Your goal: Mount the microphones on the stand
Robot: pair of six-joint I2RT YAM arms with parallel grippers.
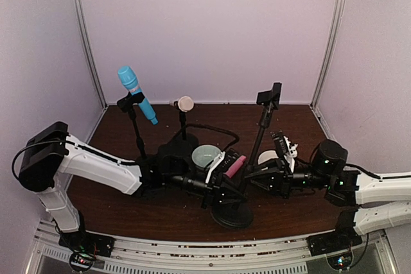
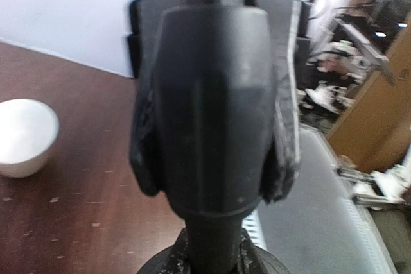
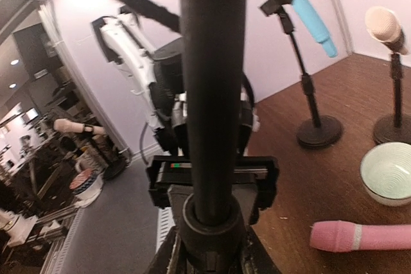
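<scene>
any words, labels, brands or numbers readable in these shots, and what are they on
No text can be read in any view.
Coloured strip on the black block behind the stand pole, right wrist view: too blurred to read.
Blue microphone, cream microphone, pink microphone: no print visible.

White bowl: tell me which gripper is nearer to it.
Right. The right gripper sits just in front of the white bowl; the left gripper is across the stand pole from it.
</scene>
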